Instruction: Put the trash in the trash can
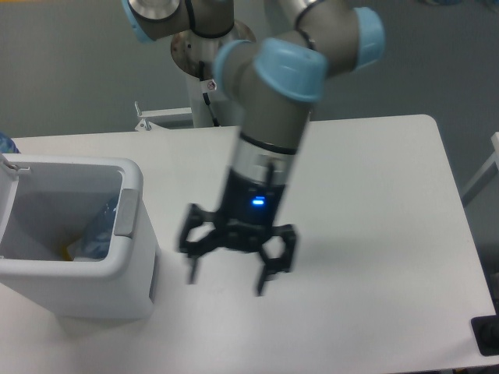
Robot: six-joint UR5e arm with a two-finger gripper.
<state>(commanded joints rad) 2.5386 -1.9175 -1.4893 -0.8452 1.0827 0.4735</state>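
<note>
The white trash can (125,269) stands at the left of the table, open at the top, with a grey tab on its right rim. Inside it lies the clear bluish crushed bottle (97,230), leaning against the right wall. The crumpled white wrapper is not in view. My gripper (226,280) hangs over the table to the right of the can, fingers pointing down, spread wide and empty.
A yellowish item (69,251) lies at the bottom of the can. The arm's base post (204,78) stands behind the table's far edge. A dark object (487,335) sits at the table's near right corner.
</note>
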